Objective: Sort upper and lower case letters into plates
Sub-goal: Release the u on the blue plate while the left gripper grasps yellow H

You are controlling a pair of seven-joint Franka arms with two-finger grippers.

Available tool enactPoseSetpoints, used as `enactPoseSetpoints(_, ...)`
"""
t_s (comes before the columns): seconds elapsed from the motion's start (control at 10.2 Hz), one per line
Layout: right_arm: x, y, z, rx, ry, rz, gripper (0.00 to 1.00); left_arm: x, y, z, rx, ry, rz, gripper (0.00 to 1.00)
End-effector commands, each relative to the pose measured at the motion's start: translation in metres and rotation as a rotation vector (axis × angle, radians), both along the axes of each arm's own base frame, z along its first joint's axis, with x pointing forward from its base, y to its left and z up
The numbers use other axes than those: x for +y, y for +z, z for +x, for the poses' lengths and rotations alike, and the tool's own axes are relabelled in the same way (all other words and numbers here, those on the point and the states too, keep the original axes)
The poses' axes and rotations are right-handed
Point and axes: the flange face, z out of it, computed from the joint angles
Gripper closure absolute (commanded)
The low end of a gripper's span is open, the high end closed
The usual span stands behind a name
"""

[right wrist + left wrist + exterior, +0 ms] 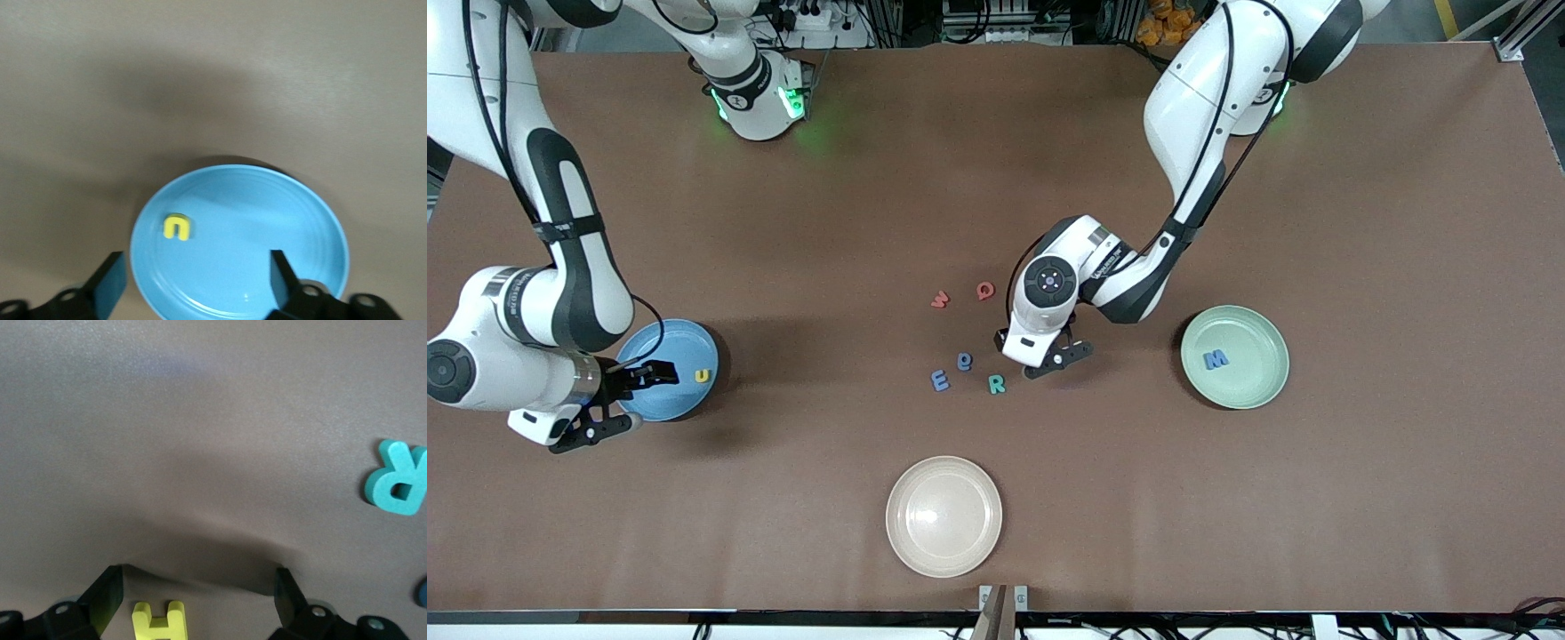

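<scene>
The blue plate (669, 348) lies toward the right arm's end of the table and holds a yellow u (703, 376). My right gripper (623, 403) is open and empty over that plate's edge. The right wrist view shows the plate (267, 230) and the u (176, 227) past my open right gripper (197, 277). The mint green plate (1254, 384) holds a blue M (1216, 359). My left gripper (1056, 356) is open, low over the table beside a teal R (996, 384). A yellow H (159, 623) lies between its fingers in the left wrist view, untouched.
A red w (940, 300), a red Q (984, 290), a blue e (965, 361) and a blue E (940, 380) lie mid-table. The cream-white plate (943, 516) sits nearest the front camera. The teal R (398, 487) shows in the left wrist view.
</scene>
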Motion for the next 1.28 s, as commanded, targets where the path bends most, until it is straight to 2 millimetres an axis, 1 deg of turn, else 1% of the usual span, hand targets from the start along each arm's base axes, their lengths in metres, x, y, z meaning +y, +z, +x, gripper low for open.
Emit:
enactPoseSetpoints(0.0, 0.038, 0.0, -0.004, 0.032, -0.053, 0.051, 0.0, 0.007, -0.001, -0.001, 0.005, 0.025, 0.022, 0.0)
enactPoseSetpoints(0.1, 0.056, 0.003, -0.005, 0.042, -0.064, 0.063, 0.0, 0.009, -0.001, -0.006, 0.011, 0.022, 0.029, 0.0)
enactPoseSetpoints(0.39, 0.128, 0.009, -0.011, 0.057, -0.122, 0.028, 0.0, 0.013, -0.002, -0.025, 0.035, 0.004, 0.046, 0.0)
enactPoseSetpoints(0.49, 0.142, 0.009, -0.013, 0.061, -0.141, 0.018, 0.0, 0.015, 0.001, -0.028, 0.035, 0.002, 0.049, 0.0)
enactPoseSetpoints(0.59, 0.149, 0.009, -0.014, 0.06, -0.143, 0.016, 0.0, 0.016, 0.002, -0.031, 0.037, -0.004, 0.052, 0.0)
enactPoseSetpoints(0.78, 0.15, 0.008, -0.014, 0.062, -0.152, 0.013, 0.0, 0.016, -0.005, -0.033, 0.018, 0.0, 0.031, 0.0)
enactPoseSetpoints(0.88, 0.157, 0.008, -0.015, 0.061, -0.15, 0.011, 0.0, 0.015, -0.007, -0.034, 0.016, 0.001, 0.027, 0.09)
enactPoseSetpoints(0.98, 0.158, 0.008, -0.015, 0.062, -0.16, 0.009, 0.0, 0.014, -0.007, -0.034, 0.015, 0.001, 0.026, 0.17)
enactPoseSetpoints(1.18, 0.162, 0.008, -0.015, 0.062, -0.155, 0.007, 0.0, 0.013, -0.007, -0.035, 0.015, 0.007, 0.025, 0.29)
